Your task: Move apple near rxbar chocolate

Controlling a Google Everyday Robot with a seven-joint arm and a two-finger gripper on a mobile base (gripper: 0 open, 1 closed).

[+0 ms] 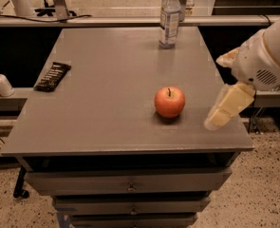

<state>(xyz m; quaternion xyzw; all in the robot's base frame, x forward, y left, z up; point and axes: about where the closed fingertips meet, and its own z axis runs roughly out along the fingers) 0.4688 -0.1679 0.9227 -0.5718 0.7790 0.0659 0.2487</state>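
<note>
Currently the apple (169, 101) sits near-right on the bench (106, 118), well apart from the chocolate bar (52, 76) at the left edge. The hand (226, 107) hovers right of the apple, not touching; it's fully open.

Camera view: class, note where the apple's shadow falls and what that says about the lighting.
Camera view: the apple casts a small dark shadow directly under it, toward the front, suggesting overhead light; the table is evenly lit, with no glare; the pale gripper, right of the apple near the table's right edge, stands out bright.
</note>
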